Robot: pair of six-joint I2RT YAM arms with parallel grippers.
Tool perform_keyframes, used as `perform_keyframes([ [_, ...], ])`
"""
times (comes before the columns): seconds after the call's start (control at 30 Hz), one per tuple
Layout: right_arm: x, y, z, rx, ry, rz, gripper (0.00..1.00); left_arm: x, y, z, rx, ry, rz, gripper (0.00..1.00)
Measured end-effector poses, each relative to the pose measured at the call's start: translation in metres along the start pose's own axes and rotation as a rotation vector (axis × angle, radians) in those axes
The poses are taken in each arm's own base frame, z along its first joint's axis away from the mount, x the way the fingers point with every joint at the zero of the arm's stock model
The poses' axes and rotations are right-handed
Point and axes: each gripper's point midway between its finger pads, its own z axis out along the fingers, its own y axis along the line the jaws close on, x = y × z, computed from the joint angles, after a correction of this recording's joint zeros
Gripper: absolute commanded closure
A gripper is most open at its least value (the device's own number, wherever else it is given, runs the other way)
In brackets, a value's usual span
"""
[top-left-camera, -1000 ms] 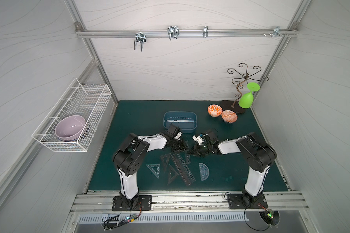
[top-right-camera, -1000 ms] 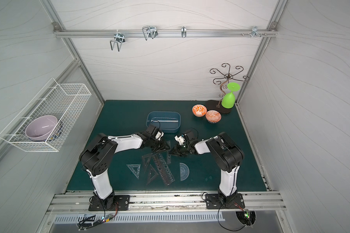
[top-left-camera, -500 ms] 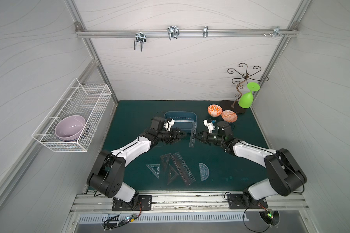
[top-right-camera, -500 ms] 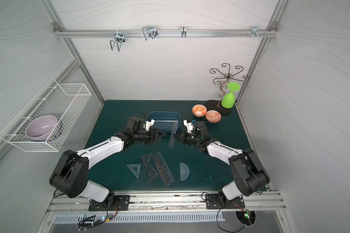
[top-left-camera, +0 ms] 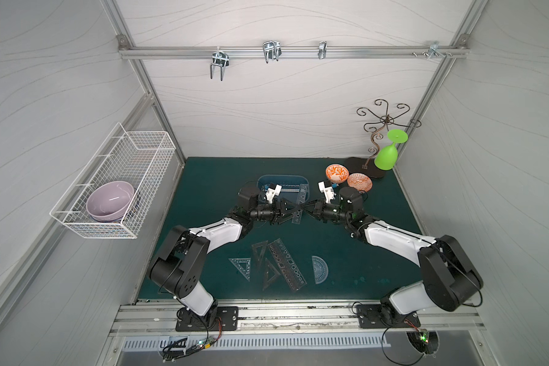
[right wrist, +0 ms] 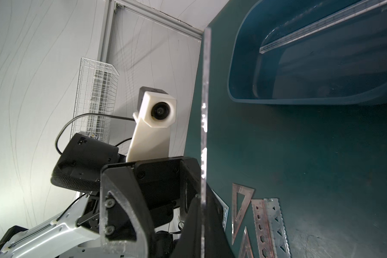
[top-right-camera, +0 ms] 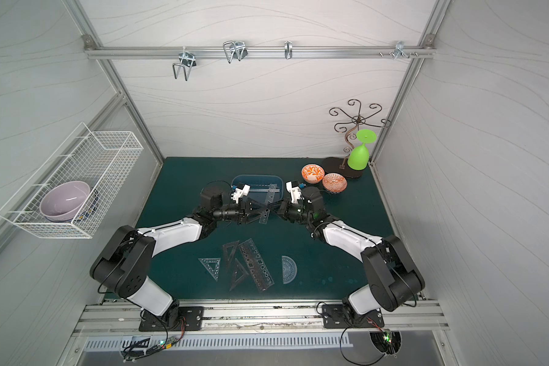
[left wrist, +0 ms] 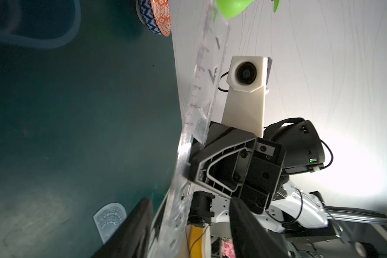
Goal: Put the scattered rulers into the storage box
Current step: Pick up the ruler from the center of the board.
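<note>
Your right gripper (left wrist: 189, 167) clamps the clear stencil strip (top-left-camera: 302, 198) near the storage box (top-left-camera: 282, 176). Your left gripper (top-left-camera: 296, 209) has its jaws apart.

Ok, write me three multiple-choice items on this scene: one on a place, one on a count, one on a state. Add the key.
1. Where does the thin clear straightedge lie?
A) in the wire basket
B) in the storage box
C) beside the protractor

2. How many orange patterned bowls stand on the green mat?
A) one
B) two
C) four

3. What state is the right end effector in?
A) open over the bowls
B) shut on nothing
C) shut on the clear stencil ruler

Key:
1 B: the right wrist view shows the straightedge inside the box.
2 B: both top views show two bowls, side by side.
3 C: the left wrist view shows its jaws clamped on the ruler.
</note>
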Motion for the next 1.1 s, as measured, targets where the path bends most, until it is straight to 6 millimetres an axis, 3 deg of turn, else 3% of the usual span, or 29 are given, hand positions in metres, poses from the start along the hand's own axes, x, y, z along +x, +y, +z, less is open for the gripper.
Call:
perform_keyframes([
  [0.3, -0.001, 0.002, 0.001, -0.006, -0.007, 0.000, 1.00, 0.005, 0.007, -0.001, 0.002, 0.002, -0.020, 0.85],
  [0.4, -0.001, 0.001, 0.001, -0.001, -0.009, 0.003, 1.00, 0.004, 0.006, -0.002, 0.004, 0.000, -0.008, 1.00],
  [0.53, -0.001, 0.002, 0.001, -0.004, -0.008, 0.001, 0.93, 0.005, 0.004, -0.004, 0.000, 0.001, -0.004, 1.00],
  [0.67, -0.004, 0.001, -0.003, -0.009, 0.012, -0.007, 0.68, 0.006, 0.002, -0.010, -0.002, 0.011, 0.001, 1.00],
  [0.83, -0.050, 0.007, -0.020, -0.057, 0.009, -0.081, 0.47, 0.014, 0.001, -0.022, -0.030, 0.053, 0.000, 1.00],
  [0.97, -0.076, 0.013, -0.029, -0.113, 0.051, -0.119, 0.41, 0.022, -0.013, -0.032, -0.041, 0.091, 0.064, 1.00],
  [1.1, -0.077, 0.020, -0.025, -0.163, 0.139, -0.121, 0.39, 0.031, -0.024, -0.039, -0.028, 0.120, 0.120, 1.00],
])
